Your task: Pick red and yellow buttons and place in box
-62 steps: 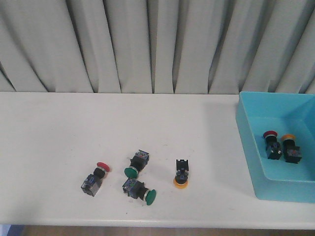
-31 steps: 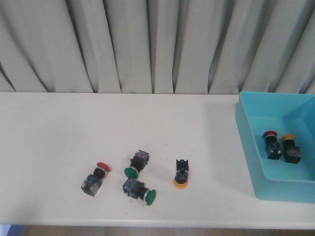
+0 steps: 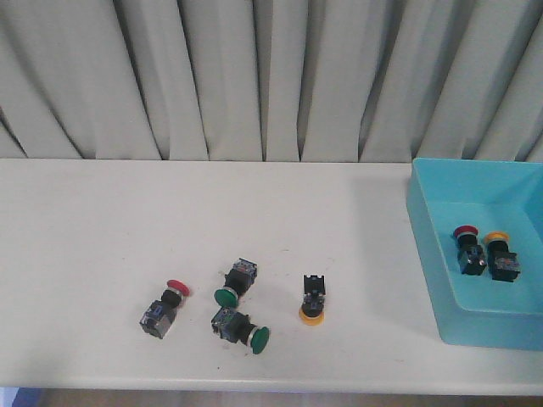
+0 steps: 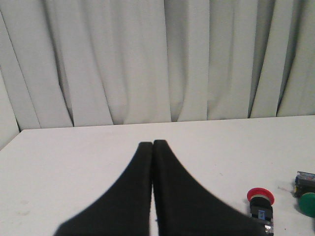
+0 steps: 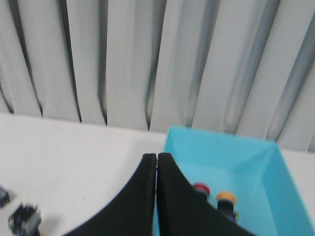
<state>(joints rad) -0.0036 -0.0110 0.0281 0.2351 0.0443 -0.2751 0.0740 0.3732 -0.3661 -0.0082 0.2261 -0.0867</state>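
A red button (image 3: 164, 305) lies on the white table at the front left, and a yellow button (image 3: 312, 299) lies cap-down near the middle. The turquoise box (image 3: 428, 254) stands at the right with one red button (image 3: 467, 248) and one yellow button (image 3: 501, 257) inside. Neither gripper shows in the front view. My left gripper (image 4: 152, 143) is shut and empty over the table, with the red button (image 4: 260, 203) off to its side. My right gripper (image 5: 157, 156) is shut and empty near the box (image 5: 261, 162), whose red button (image 5: 201, 189) and yellow button (image 5: 226, 199) show beside it.
Two green-capped switches (image 3: 233, 286) (image 3: 242, 327) lie between the red and yellow buttons on the table. A green cap (image 4: 308, 203) shows at the edge of the left wrist view. A grey pleated curtain (image 3: 254, 76) hangs behind the table. The table's front edge (image 3: 254, 386) is close to the buttons.
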